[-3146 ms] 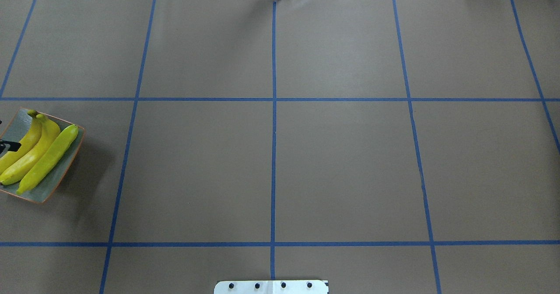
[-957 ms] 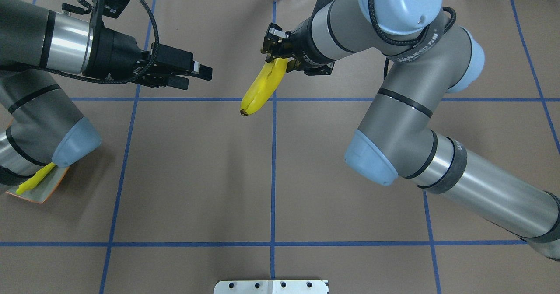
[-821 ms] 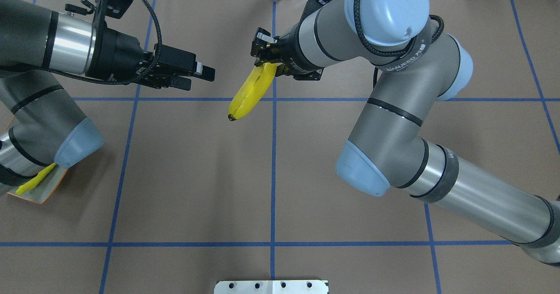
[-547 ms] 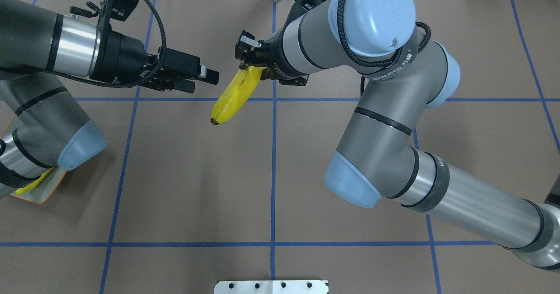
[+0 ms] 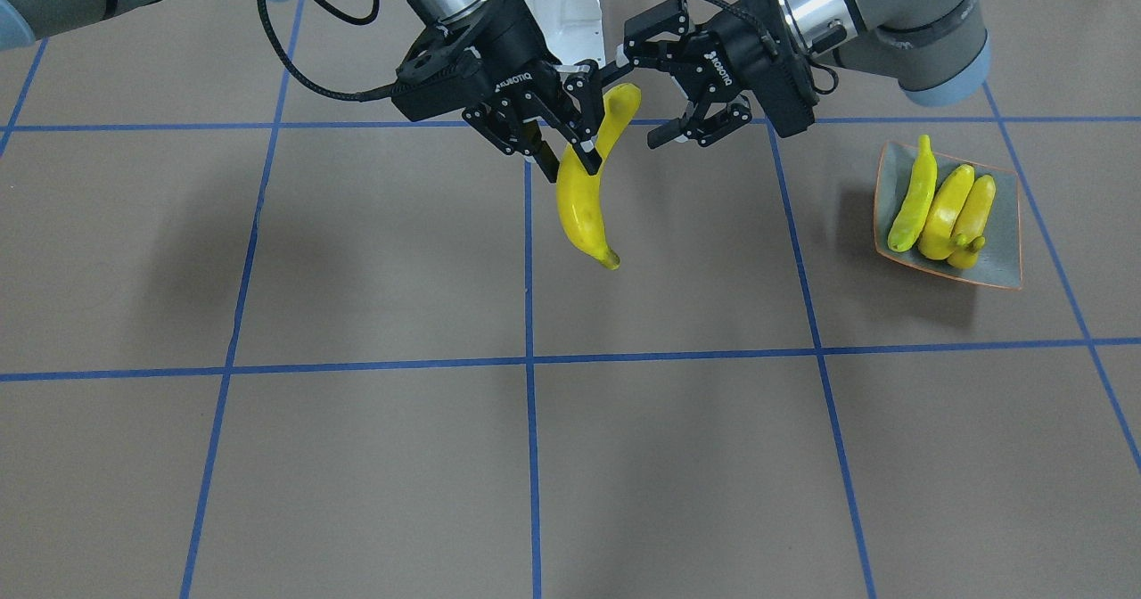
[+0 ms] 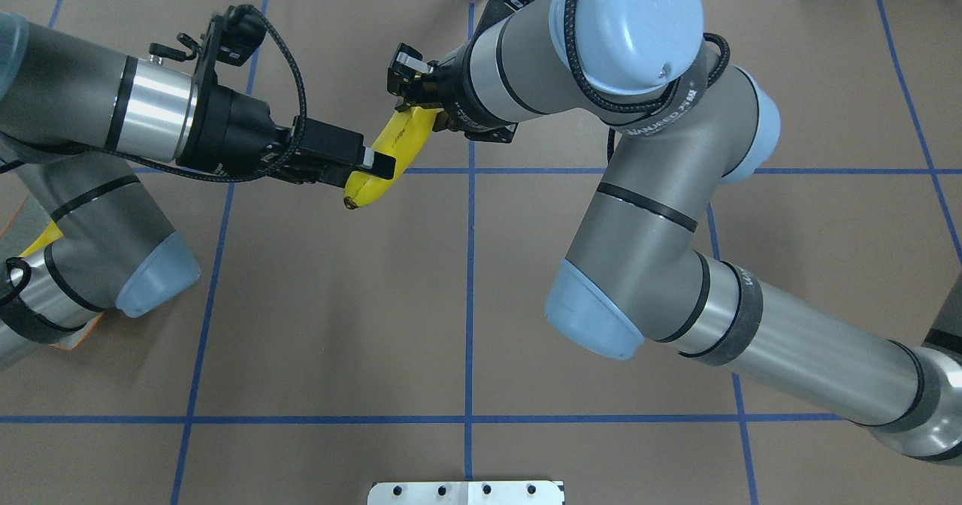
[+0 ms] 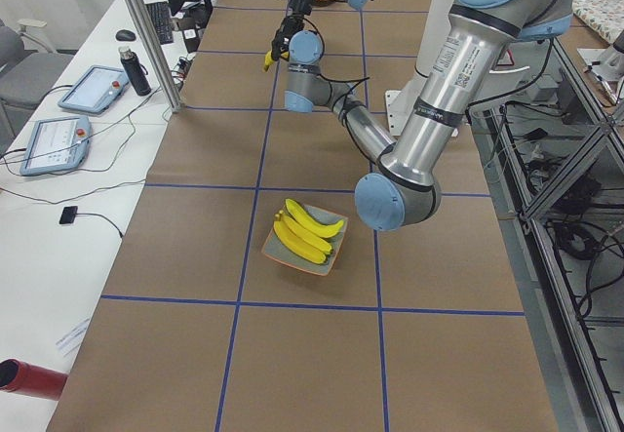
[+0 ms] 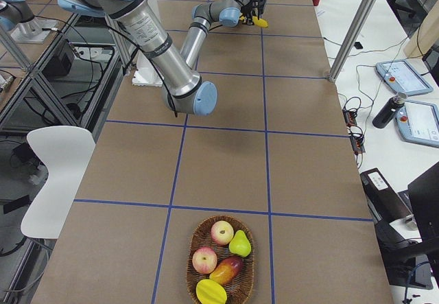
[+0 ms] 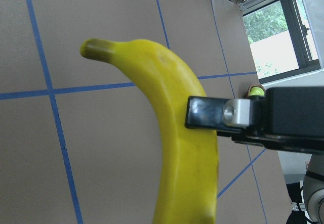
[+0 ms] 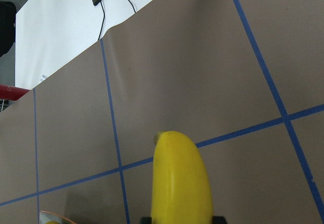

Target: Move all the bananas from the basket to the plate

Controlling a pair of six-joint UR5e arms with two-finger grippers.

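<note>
Taken along the tabletop [image 5: 357, 456] from the robot's left end, the plate [image 5: 1005, 225] is met first. Three bananas [image 5: 945, 211] are seen lying side by side in it, so three of the four transfers can be judged done. Further along, above the middle of the tabletop and well apart from the plate, the fourth banana [image 5: 579, 207] is held in the air with one end hanging downward. The left tool [image 5: 644, 93] is set with its fingers spread to either side of this banana. One finger [image 9: 212, 113] of the right tool is shown across its side by the left wrist camera, but whether either left finger presses on it cannot be told. Just beyond, the right tool [image 5: 563, 149] is clamped on the banana and bears its weight, so a hand-over from right to left is judged to be in hand. At the far end the basket [image 8: 190, 259] is found holding apples [image 8: 221, 232], a pear [image 8: 239, 243] and other fruit, with no banana made out among them. What is left is judged to be the left tool's closing, the right tool's release, and the carrying of this last banana to the plate.
</note>
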